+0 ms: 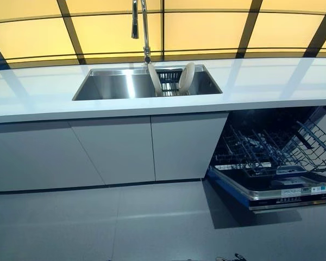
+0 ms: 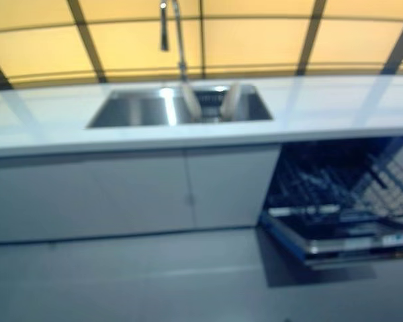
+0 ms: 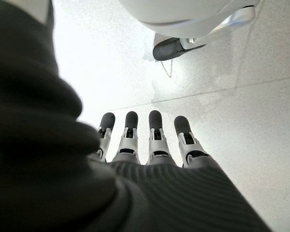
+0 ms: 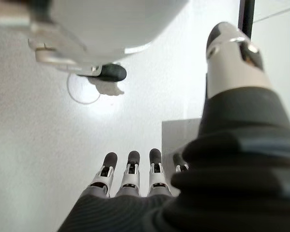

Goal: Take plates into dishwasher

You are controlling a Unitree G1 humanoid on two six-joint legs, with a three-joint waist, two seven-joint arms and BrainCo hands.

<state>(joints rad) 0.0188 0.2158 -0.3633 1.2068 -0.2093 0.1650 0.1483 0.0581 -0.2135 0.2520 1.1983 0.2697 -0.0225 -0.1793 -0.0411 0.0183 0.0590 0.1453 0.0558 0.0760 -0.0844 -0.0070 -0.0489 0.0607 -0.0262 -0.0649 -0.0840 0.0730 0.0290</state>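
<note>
Left hand point(image 3: 150, 159): showing only in its own wrist view, hanging over the pale floor point(image 3: 241, 125); its fingers point(image 3: 155, 133) are reaching out straight, side by side with narrow gaps, holding nothing and touching nothing.
Sink point(image 1: 108, 87): sitting in the white countertop point(image 1: 38, 95) under the tall faucet point(image 1: 145, 30), well apart from both hands.
Plates point(image 1: 155, 79): two are standing on edge in the sink's dark rack point(image 1: 169, 81), one leaning at each side of it; neither is lying within reach of any fingers.
Dishwasher point(image 1: 274, 163): standing open below the countertop, its door dropped and its wire rack point(image 1: 261, 149) showing.
Right hand point(image 4: 130, 188): hanging over the floor, fingers point(image 4: 131, 171) extending straight and slightly apart, thumb point(image 4: 232, 55) standing off to one side, gripping nothing.
</note>
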